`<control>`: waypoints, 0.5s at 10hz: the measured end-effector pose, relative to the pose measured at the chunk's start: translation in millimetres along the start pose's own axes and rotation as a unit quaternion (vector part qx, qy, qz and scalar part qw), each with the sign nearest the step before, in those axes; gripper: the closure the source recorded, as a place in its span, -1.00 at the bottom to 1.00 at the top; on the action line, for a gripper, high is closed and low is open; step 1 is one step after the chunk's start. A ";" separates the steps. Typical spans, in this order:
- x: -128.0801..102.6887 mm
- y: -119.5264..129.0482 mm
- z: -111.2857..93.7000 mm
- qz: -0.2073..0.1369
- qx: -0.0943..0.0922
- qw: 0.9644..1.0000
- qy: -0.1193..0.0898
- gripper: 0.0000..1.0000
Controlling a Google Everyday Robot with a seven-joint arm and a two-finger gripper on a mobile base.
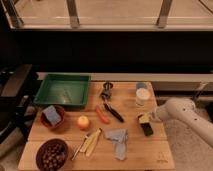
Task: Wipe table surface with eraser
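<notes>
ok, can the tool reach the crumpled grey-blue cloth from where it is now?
Probably yes. The tool sits at the black block eraser near the right edge of the wooden table; the grey-blue cloth lies close beside it, with only bare tabletop between.

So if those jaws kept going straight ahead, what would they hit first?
Probably the tabletop: the gripper, over the table's right side, points down toward it, though depth is unclear.

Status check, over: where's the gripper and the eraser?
Gripper at the eraser, right side of table. Eraser moving with the gripper. Grey cloth close beside it, glass behind.
</notes>
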 end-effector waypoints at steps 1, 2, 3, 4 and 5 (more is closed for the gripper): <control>-5.2 7.0 8.0 -0.009 -0.005 1.000 0.004 1.00; -13.9 19.6 21.6 -0.023 -0.015 1.000 0.011 1.00; -16.8 27.4 28.8 -0.027 -0.024 0.999 0.016 1.00; -17.5 29.7 30.0 -0.030 -0.026 0.999 0.017 1.00; -14.0 29.8 28.1 -0.030 -0.026 0.999 0.021 1.00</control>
